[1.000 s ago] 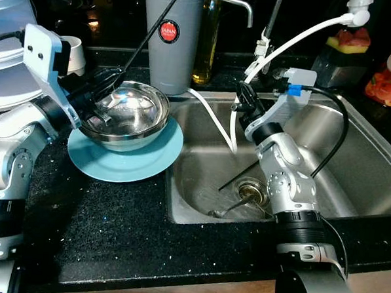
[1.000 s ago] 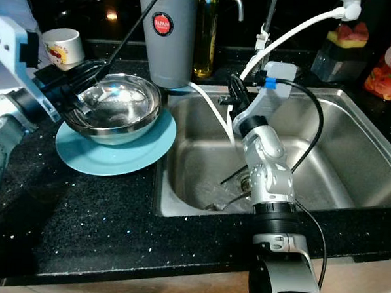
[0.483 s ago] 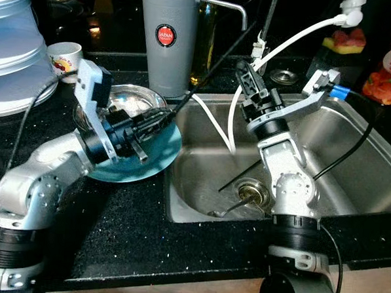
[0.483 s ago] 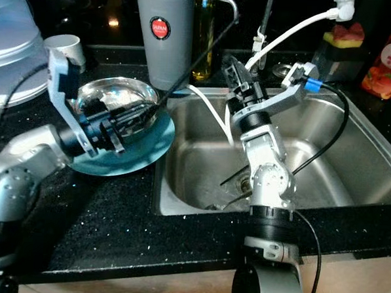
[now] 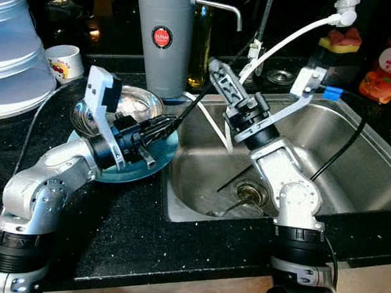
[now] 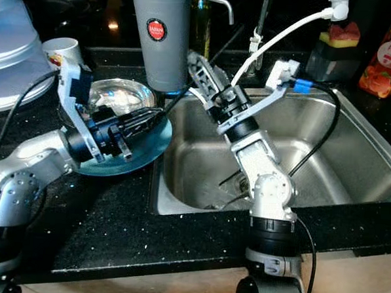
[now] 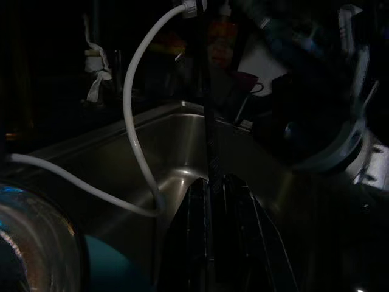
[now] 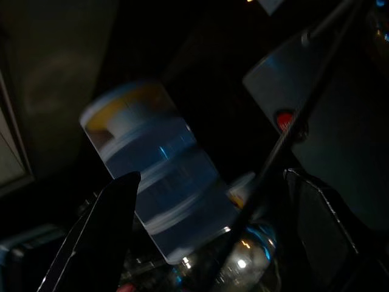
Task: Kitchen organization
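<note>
I see the steel sink set in the black counter, grey canister behind its left corner. Teal plate sits on the counter just left of the sink, steel bowl on its far side. Left gripper lies low over the plate, beside the bowl, pointing at the sink, fingers together on a thin black rod. Right gripper is raised above the sink's left rim, fingers spread, holding nothing.
</note>
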Robot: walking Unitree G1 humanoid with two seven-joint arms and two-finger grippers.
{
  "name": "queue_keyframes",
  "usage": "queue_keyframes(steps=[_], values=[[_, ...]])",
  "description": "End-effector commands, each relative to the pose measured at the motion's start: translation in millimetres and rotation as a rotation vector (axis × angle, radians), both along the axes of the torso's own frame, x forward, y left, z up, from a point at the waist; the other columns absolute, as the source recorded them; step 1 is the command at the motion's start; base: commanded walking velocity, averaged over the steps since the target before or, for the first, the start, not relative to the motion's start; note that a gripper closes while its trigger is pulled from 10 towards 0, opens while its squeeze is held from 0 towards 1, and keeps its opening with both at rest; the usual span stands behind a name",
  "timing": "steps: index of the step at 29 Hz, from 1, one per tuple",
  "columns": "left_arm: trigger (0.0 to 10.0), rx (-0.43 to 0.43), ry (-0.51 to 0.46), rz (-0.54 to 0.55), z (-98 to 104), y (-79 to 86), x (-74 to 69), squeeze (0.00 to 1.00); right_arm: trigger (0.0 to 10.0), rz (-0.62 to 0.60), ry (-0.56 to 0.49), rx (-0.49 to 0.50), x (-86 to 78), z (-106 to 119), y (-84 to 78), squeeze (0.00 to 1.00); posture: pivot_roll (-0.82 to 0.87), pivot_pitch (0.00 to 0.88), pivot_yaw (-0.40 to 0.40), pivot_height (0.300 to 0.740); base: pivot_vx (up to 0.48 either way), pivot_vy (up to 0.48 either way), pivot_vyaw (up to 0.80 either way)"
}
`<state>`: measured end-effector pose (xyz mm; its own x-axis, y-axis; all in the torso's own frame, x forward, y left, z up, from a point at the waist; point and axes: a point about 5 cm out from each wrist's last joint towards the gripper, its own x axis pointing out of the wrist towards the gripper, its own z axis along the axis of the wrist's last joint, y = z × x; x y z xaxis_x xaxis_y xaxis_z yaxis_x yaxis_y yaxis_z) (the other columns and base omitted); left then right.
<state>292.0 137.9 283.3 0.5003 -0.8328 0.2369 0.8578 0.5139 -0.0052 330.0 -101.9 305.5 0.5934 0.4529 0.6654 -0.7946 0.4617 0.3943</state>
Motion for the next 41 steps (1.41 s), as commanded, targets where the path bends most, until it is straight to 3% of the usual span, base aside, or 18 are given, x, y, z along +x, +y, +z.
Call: queue_keyframes(steps=[1, 7, 8, 9, 20, 34, 41], values=[[0.0, 0.010, 0.005, -0.030, -1.4, -5.1, -4.2, 0.00, 10.0, 0.012, 0.005, -0.033, -1.8, -2.0, 2.5, 0.00, -0.01, 0.097, 0.028, 0.740, 0.000, 0.000, 0.00], [0.0, 0.018, 0.005, -0.035, -2.2, -6.2, -5.3, 0.00, 10.0, 0.014, 0.008, -0.042, -2.2, -2.8, 3.1, 0.00, -0.03, 0.092, 0.027, 0.740, 0.000, 0.000, 0.00], [0.0, 0.020, 0.006, -0.035, -2.9, -6.3, -5.5, 0.00, 7.4, 0.013, 0.007, -0.048, -2.3, -3.0, 3.3, 0.00, -0.03, 0.091, 0.029, 0.740, 0.000, 0.000, 0.00], [0.0, 0.026, 0.008, -0.040, -4.0, -6.8, -5.7, 0.00, 0.0, 0.008, 0.005, -0.054, -2.1, -3.4, 3.4, 0.00, -0.03, 0.086, 0.030, 0.740, 0.000, 0.000, 0.00], [0.0, 0.084, 0.031, -0.071, -9.7, -8.2, -5.8, 0.00, 0.0, -0.008, 0.002, -0.051, -1.0, -4.5, 4.5, 0.00, -0.01, 0.057, 0.032, 0.740, 0.000, 0.000, 0.00], [0.0, 0.093, 0.031, -0.082, -10.2, -9.4, -7.3, 0.00, 0.0, -0.002, 0.002, -0.045, -0.4, -6.3, 9.2, 0.00, 0.00, 0.048, 0.019, 0.740, 0.000, 0.000, 0.00], [0.0, 0.117, 0.029, -0.044, -11.5, -8.7, -5.2, 0.00, 0.0, -0.039, 0.014, -0.019, 4.1, -4.3, 4.0, 0.00, 0.00, 0.059, 0.018, 0.740, 0.000, 0.000, 0.00]])
